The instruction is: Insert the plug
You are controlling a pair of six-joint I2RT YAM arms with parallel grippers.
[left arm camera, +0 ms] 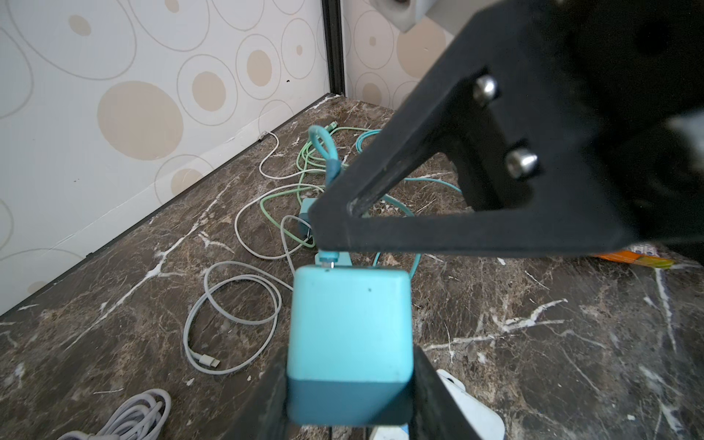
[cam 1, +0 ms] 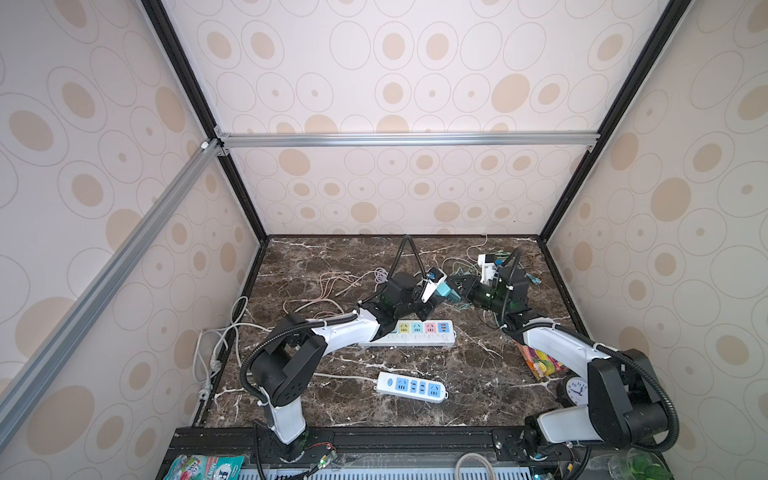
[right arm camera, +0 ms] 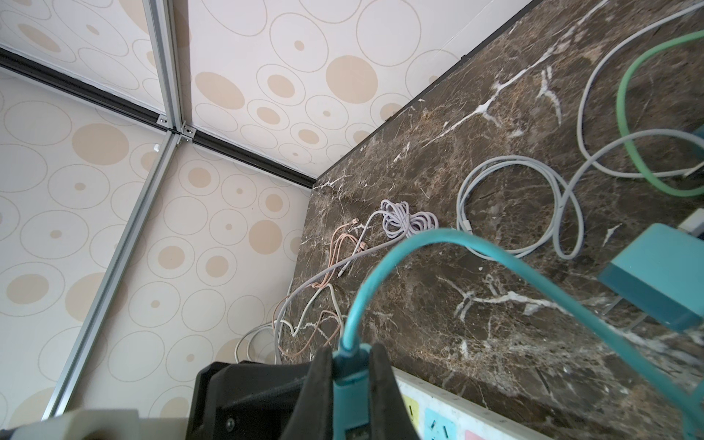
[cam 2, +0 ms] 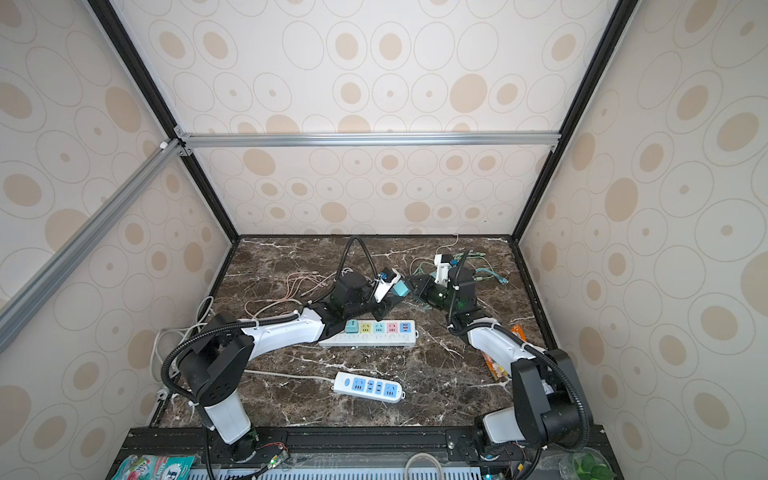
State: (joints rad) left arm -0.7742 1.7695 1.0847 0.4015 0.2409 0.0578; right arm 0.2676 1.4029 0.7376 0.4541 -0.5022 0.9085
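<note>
Plug (right arm camera: 350, 384): a small teal connector with a short metal tip, on a teal cable (right arm camera: 400, 247) that arcs out of it. It is pinched between the black fingers of the right end effector (right arm camera: 350, 348). It is held raised over the back middle of the worktop (cam 1: 478, 374), behind the coloured power strip (cam 2: 368, 332). In the left wrist view its metal tip is seen at the top face of the adapter (left arm camera: 348, 324), a pale teal cube with a darker base; whether the tip is seated cannot be told. The adapter is clamped on both sides by the left end effector (left arm camera: 350, 352). Counts: one plug in hand; one adapter in hand; at least two further teal blocks (right arm camera: 655, 274) lying on the worktop. Two power strips are counted, the coloured one with five socket modules and a white power strip (cam 2: 368, 386) with blue sockets nearer the front. Loose on the worktop are noted one lilac cable bundle (right arm camera: 409, 221), one white cable coil (right arm camera: 514, 205) and one green cable (right arm camera: 623, 106).
</note>
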